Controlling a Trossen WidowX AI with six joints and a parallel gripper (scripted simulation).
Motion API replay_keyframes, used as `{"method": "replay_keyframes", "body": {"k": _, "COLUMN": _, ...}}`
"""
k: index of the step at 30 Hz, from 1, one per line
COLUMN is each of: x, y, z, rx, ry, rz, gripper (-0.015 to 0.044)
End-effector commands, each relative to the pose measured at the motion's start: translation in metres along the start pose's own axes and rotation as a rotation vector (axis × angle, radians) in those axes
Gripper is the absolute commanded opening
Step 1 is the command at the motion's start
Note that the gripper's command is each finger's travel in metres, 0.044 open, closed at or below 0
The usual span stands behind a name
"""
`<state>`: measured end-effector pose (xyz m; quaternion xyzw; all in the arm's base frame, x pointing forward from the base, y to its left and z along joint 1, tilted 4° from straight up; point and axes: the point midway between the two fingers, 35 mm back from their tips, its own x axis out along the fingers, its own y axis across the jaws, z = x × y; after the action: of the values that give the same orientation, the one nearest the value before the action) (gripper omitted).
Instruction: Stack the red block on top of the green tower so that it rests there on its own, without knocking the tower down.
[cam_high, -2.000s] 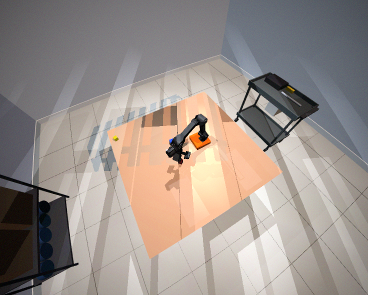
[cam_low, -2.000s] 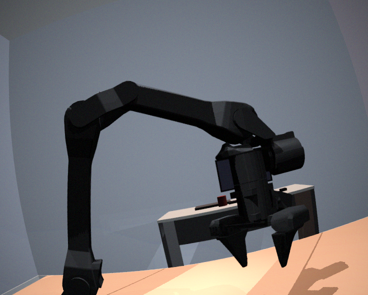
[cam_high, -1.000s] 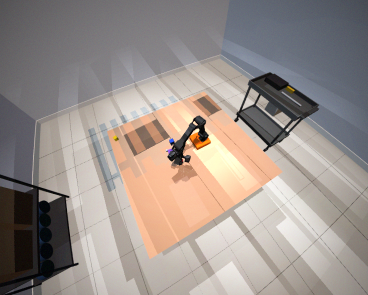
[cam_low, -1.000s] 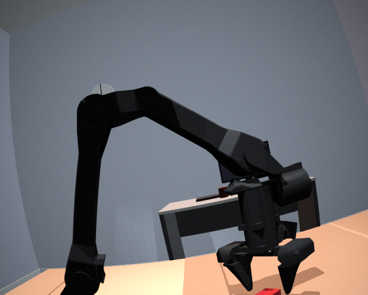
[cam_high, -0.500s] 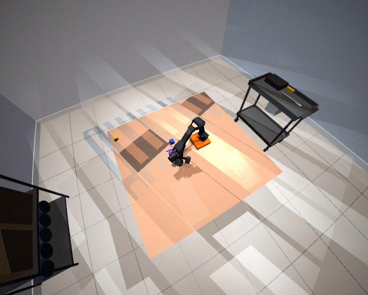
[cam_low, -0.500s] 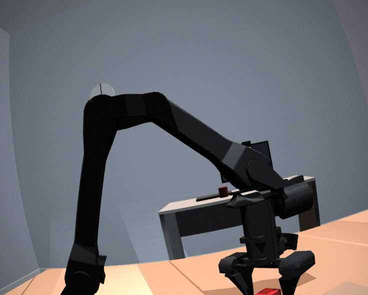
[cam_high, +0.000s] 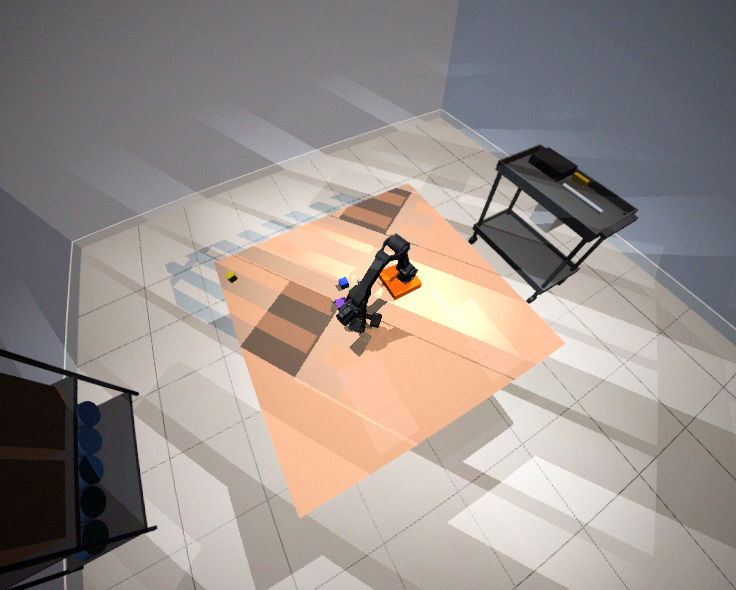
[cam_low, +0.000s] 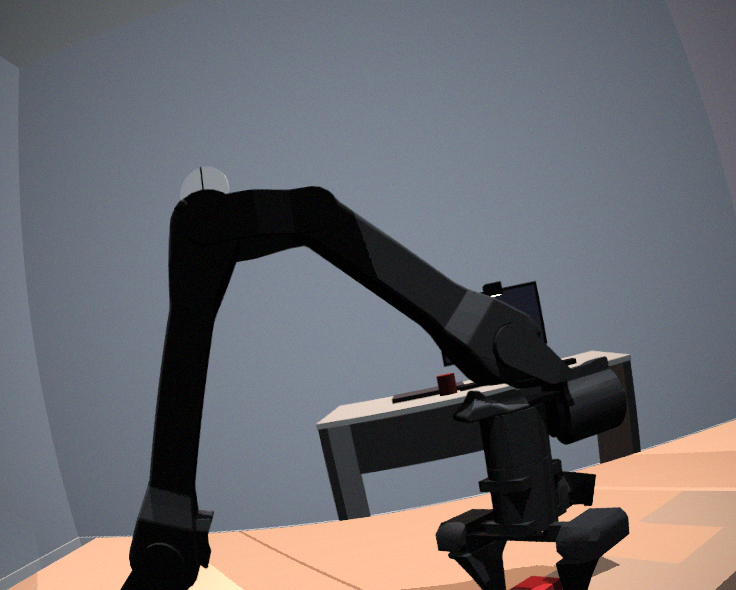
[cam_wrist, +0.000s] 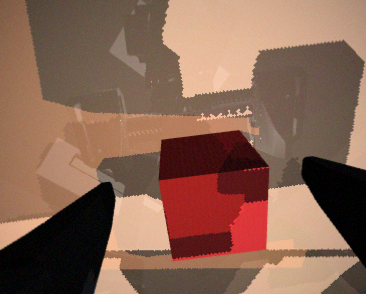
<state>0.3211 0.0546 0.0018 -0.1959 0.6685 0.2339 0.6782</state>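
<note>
The red block (cam_low: 536, 583) (cam_wrist: 215, 210) rests on the mat, seen in the wrist view between the two fingertips with a gap on each side. In the exterior view only its top shows, at the bottom edge. My gripper (cam_low: 539, 586) (cam_wrist: 207, 178) is open and empty, pointing down just above and around the red block. The green tower is not in the wrist view or the exterior view. In the top view it is almost wholly hidden by the arm, and the red block cannot be made out there.
A blue block (cam_high: 343, 282) and a purple block (cam_high: 339, 302) lie close beside the arm on the mat (cam_high: 393, 393). A yellow block (cam_high: 231, 277) lies near the mat's left corner. The arm stands on an orange base (cam_high: 399, 288). A cart (cam_high: 522, 242) stands off the mat.
</note>
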Motion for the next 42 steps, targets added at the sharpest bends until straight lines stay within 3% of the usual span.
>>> {"method": "replay_keyframes", "body": {"k": 1, "x": 0.0, "y": 0.001, "z": 0.0, "rx": 0.004, "ry": -0.003, "rz": 0.005, "gripper": 0.0414}}
{"method": "replay_keyframes", "body": {"k": 10, "x": 0.0, "y": 0.001, "z": 0.0, "rx": 0.004, "ry": -0.003, "rz": 0.005, "gripper": 0.0177}}
{"method": "replay_keyframes", "body": {"k": 18, "x": 0.0, "y": 0.001, "z": 0.0, "rx": 0.004, "ry": -0.003, "rz": 0.005, "gripper": 0.0124}}
{"method": "replay_keyframes", "body": {"k": 23, "x": -0.017, "y": 0.0, "z": 0.001, "rx": 0.004, "ry": -0.003, "rz": 0.005, "gripper": 0.0}}
{"method": "replay_keyframes", "body": {"k": 42, "x": -0.115, "y": -0.001, "z": 0.0, "rx": 0.004, "ry": -0.003, "rz": 0.004, "gripper": 0.0}}
